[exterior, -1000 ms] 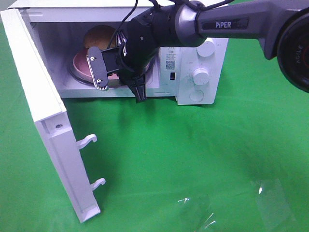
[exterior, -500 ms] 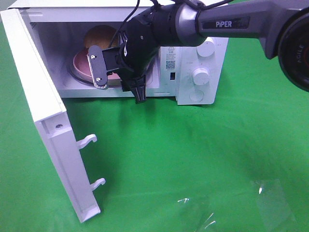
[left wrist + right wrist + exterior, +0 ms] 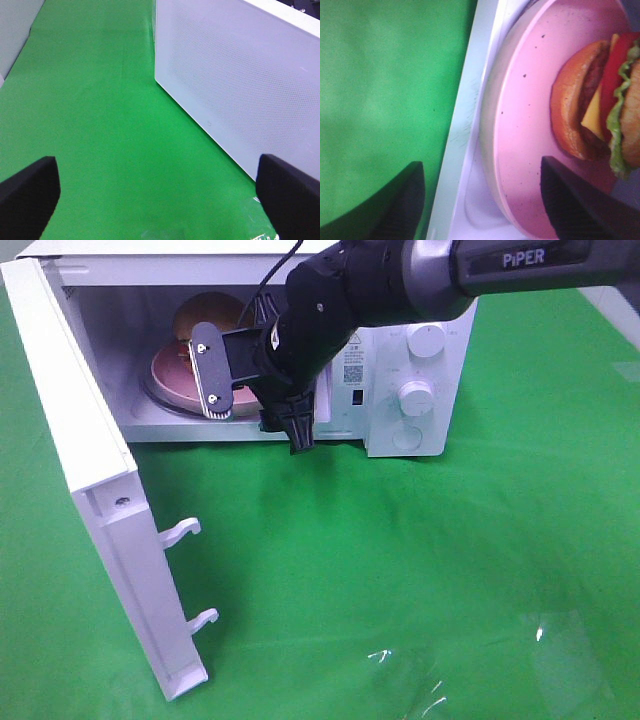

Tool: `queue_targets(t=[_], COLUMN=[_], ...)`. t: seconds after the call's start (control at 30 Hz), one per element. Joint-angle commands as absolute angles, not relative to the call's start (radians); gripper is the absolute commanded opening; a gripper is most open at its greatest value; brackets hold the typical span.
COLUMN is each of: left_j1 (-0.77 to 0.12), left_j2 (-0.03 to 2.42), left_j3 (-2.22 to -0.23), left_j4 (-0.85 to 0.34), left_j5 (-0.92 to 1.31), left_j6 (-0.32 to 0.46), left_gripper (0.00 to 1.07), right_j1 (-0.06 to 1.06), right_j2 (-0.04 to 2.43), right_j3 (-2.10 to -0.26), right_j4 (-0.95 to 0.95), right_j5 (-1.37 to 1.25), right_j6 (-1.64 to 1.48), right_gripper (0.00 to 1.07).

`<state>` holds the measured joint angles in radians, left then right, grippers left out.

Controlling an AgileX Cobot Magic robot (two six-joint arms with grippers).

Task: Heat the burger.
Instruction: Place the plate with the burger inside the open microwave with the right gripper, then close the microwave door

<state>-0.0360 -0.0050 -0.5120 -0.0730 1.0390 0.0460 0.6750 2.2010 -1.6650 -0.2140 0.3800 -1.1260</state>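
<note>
With the burger (image 3: 592, 100) seen set on the pink plate (image 3: 530, 115) inside the microwave (image 3: 415, 360), just beyond the parted, empty jaws of the right gripper (image 3: 258, 425), loading is judged done, and withdrawal is called for before the door (image 3: 95, 470) is shut.

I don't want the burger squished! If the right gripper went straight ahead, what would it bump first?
Probably the pink plate, not the burger. The open right gripper aims at the plate's near rim, though depth is hard to judge.
</note>
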Motion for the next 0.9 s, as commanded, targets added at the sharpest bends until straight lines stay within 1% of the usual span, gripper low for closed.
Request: queue_targets(t=[0.03, 0.1, 0.2, 0.33, 0.6, 0.63, 0.67, 0.7, 0.8, 0.87, 0.9], left_j1=[-0.032, -0.032, -0.032, -0.032, -0.032, -0.032, -0.032, -0.032, -0.032, -0.032, -0.032], left_j2=[-0.024, -0.024, -0.024, -0.024, -0.024, -0.024, -0.024, -0.024, -0.024, -0.024, -0.024], left_j3=[-0.51, -0.51, -0.51, -0.51, -0.51, -0.51, -0.51, -0.51, -0.51, -0.51, -0.51], left_j4=[-0.074, -0.074, -0.074, -0.074, -0.074, -0.074, -0.074, -0.074, -0.074, -0.074, -0.074], left_j5=[1.035, 1.035, 1.035, 1.035, 1.035, 1.035, 1.035, 1.035, 1.035, 1.035, 1.035], left_j6=[0.04, 0.04, 0.04, 0.04, 0.04, 0.04, 0.04, 0.04, 0.04, 0.04, 0.04], left_gripper=[1.0, 1.0, 1.0, 1.0, 1.0, 1.0, 1.0, 1.0, 1.0, 1.0, 1.0], right_j1=[0.675, 0.675, 0.675, 0.675, 0.675, 0.675, 0.675, 0.675, 0.675, 0.675, 0.675], right_j2=[2.164, 2.121, 2.1, 2.024, 1.903, 1.869, 1.869, 1.834, 1.815, 1.74, 1.74], right_j3=[-1.627, -1.563, -1.532, -1.433, -1.29, -1.246, -1.246, -1.195, -1.169, -1.081, -1.081], right_j4=[-0.212, -0.214, -0.214, -0.215, -0.215, -0.214, -0.214, -0.214, -0.214, -0.214, -0.214], right_j5=[0.352, 0.331, 0.328, 0.298, 0.281, 0.276, 0.276, 0.265, 0.257, 0.252, 0.252], right_j6=[-1.121, -1.121, -1.12, -1.118, -1.082, -1.063, -1.063, -1.046, -1.035, -0.999, -0.999], right_gripper=[0.66, 0.69, 0.69, 0.71, 0.71, 0.71, 0.71, 0.71, 0.71, 0.71, 0.71])
